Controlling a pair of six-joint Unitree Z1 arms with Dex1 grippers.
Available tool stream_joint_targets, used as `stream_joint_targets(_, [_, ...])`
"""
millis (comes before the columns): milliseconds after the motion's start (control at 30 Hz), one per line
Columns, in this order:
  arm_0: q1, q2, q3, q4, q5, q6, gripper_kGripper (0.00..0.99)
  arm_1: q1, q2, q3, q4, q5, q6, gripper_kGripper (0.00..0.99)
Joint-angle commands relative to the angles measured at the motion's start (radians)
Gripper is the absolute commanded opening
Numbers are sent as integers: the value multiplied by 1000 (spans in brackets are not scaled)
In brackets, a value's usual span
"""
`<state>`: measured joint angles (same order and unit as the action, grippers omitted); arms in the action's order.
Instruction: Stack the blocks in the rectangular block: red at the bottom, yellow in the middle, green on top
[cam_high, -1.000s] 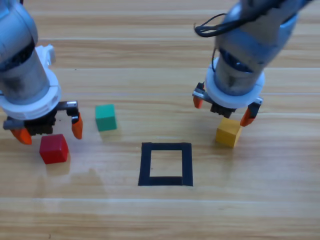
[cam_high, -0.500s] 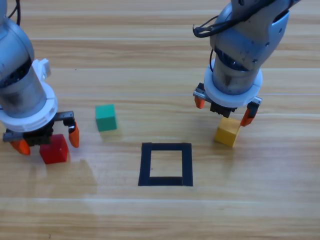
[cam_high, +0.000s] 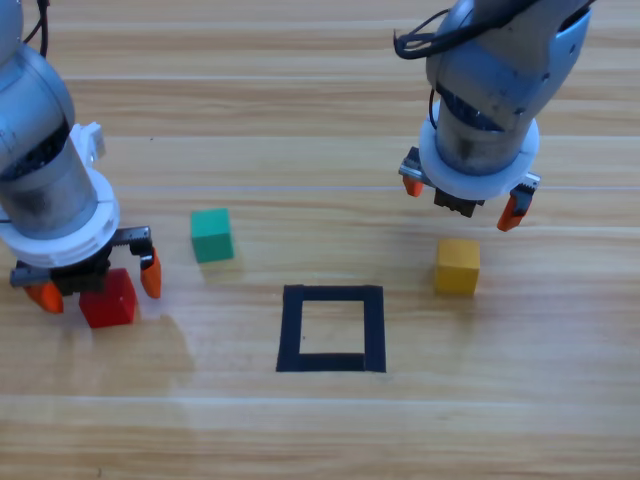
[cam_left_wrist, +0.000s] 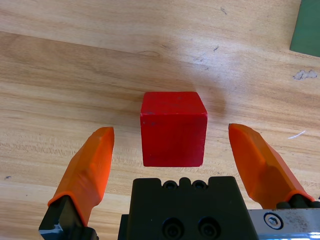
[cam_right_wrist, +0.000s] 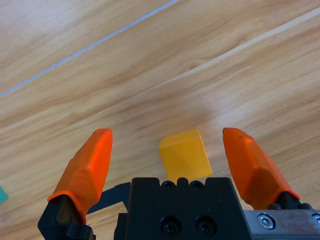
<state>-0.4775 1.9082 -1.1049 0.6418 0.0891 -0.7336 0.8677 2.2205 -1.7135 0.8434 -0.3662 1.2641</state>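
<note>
Now the left gripper (cam_high: 97, 283) straddles the red cube (cam_high: 108, 298) at the table's left, jaws wide and apart from it; the green cube (cam_high: 211, 235) sits right of it. Right gripper (cam_high: 462, 201) hangs wide open above the yellow cube (cam_high: 457, 266), right of the black square outline (cam_high: 331, 328).

The left grey arm's orange two-jawed gripper (cam_high: 97, 283) sits low at the left, jaws spread wide apart. The right grey arm's orange two-jawed gripper (cam_high: 463, 199) hangs at upper right, jaws likewise parted.
</note>
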Motion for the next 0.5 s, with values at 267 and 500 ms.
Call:
stream_joint_targets(267, [22, 72, -1, -28, -2, 6, 930, 24, -84, 92, 22, 92, -89, 973])
stream_joint_targets(500, [22, 78, -4, -40, -6, 19, 810, 24, -41, 91, 19, 135, -143, 971])
